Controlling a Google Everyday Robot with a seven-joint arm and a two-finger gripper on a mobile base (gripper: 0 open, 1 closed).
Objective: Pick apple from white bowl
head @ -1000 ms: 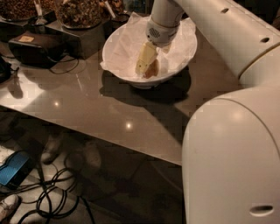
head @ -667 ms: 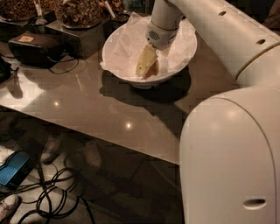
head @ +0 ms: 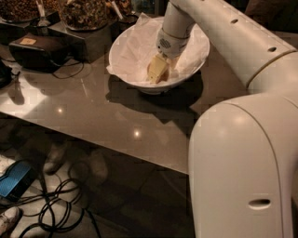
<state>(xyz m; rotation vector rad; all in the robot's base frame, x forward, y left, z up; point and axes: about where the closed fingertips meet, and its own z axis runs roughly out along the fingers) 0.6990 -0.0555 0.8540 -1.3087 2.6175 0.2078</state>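
Note:
The white bowl [head: 125, 51] stands on the dark table at the back, lined with crumpled white paper [head: 137, 44]. My arm reaches down into it from the upper right. My gripper [head: 157, 69] shows as a pale yellowish wedge under the wrist [head: 170, 44], low in the middle of the bowl and against the paper. I cannot make out the apple apart from the gripper; it is hidden under it or merged with it.
Dark dishes of nuts [head: 86, 11] stand behind the bowl at the back left. A black box with a cable [head: 37, 49] lies left of the bowl. The table's front edge [head: 116, 155] runs diagonally. Cables [head: 56, 209] and a blue object [head: 16, 179] lie on the floor below.

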